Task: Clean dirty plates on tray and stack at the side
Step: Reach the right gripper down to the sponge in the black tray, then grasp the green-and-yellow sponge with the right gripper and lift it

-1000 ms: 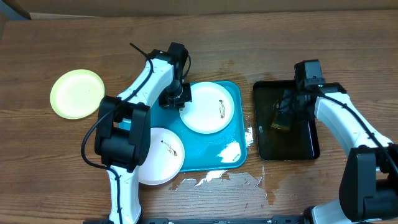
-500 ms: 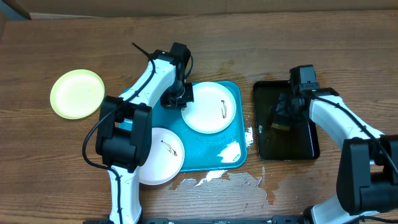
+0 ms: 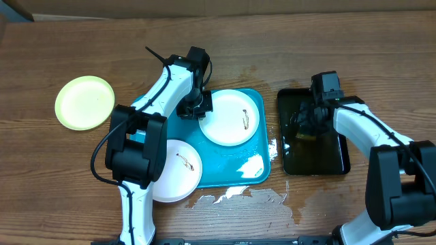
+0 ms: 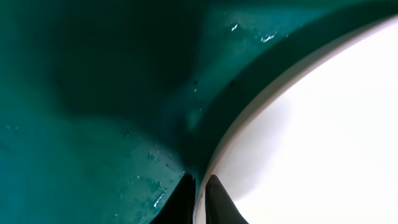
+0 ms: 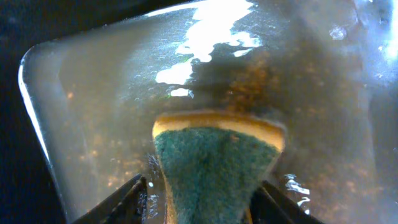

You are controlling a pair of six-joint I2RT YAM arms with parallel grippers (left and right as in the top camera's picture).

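Observation:
The teal tray (image 3: 255, 153) holds a white plate (image 3: 229, 118) with a dark smear near its right side. My left gripper (image 3: 198, 107) is shut on that plate's left rim; in the left wrist view the thin rim (image 4: 200, 198) runs between the two dark fingertips (image 4: 184, 200). A second white plate (image 3: 176, 170), also smeared, lies at the tray's lower left corner and overhangs it. A yellow-green plate (image 3: 84, 102) rests on the table at far left. My right gripper (image 5: 204, 202) stands open astride a green and yellow sponge (image 5: 214, 165), with a gap at the left finger (image 5: 132, 200).
A black tray (image 3: 334, 153) holding water sits right of the teal tray, with the sponge (image 3: 306, 136) and my right gripper (image 3: 308, 128) in it. Shiny wet patches (image 3: 238, 196) lie on the table below the teal tray and on its lower right.
My right arm has shifted a little to the left over the black tray, coming down over the sponge. The left gripper and its plate have barely moved.

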